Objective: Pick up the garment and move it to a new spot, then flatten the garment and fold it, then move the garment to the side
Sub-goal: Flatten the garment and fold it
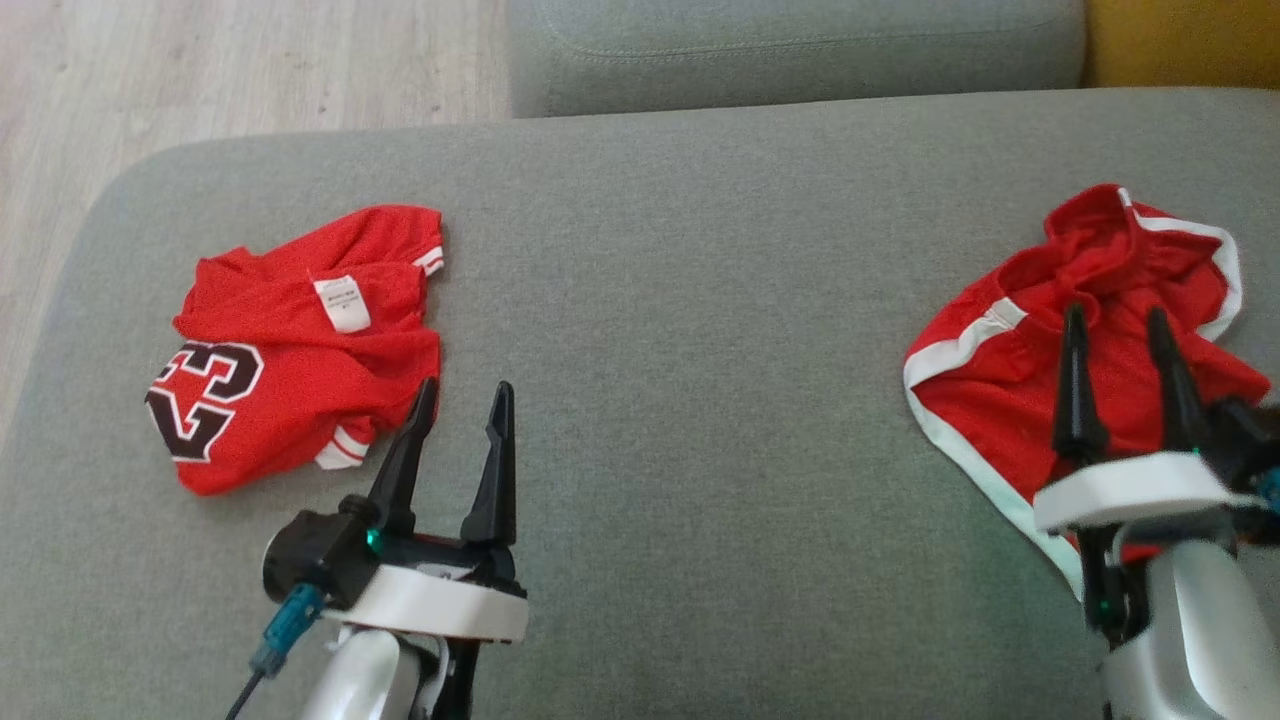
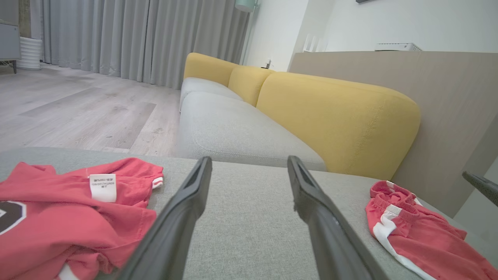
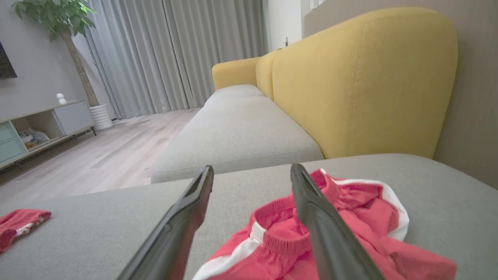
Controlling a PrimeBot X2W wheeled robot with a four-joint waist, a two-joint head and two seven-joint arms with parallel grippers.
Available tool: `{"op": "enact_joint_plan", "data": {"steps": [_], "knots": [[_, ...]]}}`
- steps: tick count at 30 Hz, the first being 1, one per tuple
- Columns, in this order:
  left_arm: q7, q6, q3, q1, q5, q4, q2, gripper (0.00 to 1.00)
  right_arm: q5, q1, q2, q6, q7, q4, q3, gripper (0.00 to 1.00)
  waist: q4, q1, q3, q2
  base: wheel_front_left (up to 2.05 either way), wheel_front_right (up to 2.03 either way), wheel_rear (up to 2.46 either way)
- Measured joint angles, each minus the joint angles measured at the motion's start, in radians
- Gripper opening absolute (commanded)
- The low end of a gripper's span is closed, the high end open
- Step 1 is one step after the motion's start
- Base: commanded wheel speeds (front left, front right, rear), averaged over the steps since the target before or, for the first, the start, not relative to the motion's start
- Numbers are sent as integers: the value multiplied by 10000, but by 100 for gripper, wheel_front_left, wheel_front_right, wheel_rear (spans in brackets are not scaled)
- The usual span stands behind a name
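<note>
The right gripper [image 1: 1117, 315], poised over the red shorts [image 1: 980, 390], and the left gripper [image 1: 467, 390] both stand open and empty, the shorts bunched near the grey cushion's [image 1: 700, 300] right edge and a crumpled red jersey [image 1: 300, 380] near its left, so flattening, folding and setting aside look undone.

The red jersey [image 1: 300, 400] bears a black 23, red shorts [image 1: 1000, 385] bear white trim, cushion [image 1: 700, 300] is grey.

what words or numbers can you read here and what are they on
"23": large black number with a white outline on the red jersey.
White tag on the jersey: the print is too small to read.
Red shorts: no text visible.
</note>
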Motion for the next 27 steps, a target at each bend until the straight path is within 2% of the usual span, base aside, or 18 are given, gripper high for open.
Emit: {"op": "enact_joint_plan", "data": {"steps": [5,10,14,23,26,27], "knots": [[0,-6,-8,-4,0,-19,-29,100,270,391,-2,0,121,42,12,100,166,1,187,0,0,0,0],[0,-12,-23,-56,0,-21,-35,100,713,-375,-4,0,754,984,-382,100,435,2,622,0,0,0,0],[0,-86,-59,-302,0,-13,-46,100,869,-1138,-6,0,1003,2182,-895,100,689,2,915,0,0,0,0],[0,-94,-102,-647,-12,-2,-79,100,-571,-2486,-10,0,838,4174,-1893,100,1258,3,1488,0,0,0,0],[0,-171,-107,-647,-497,2,-90,100,-995,-2763,-23,0,792,4663,-2130,100,1370,3,1605,0,0,0,0],[0,-171,-132,-652,-566,2,-90,100,-1151,-2838,-19,0,759,4805,-2207,84,1398,3,1627,0,0,0,0]]}}
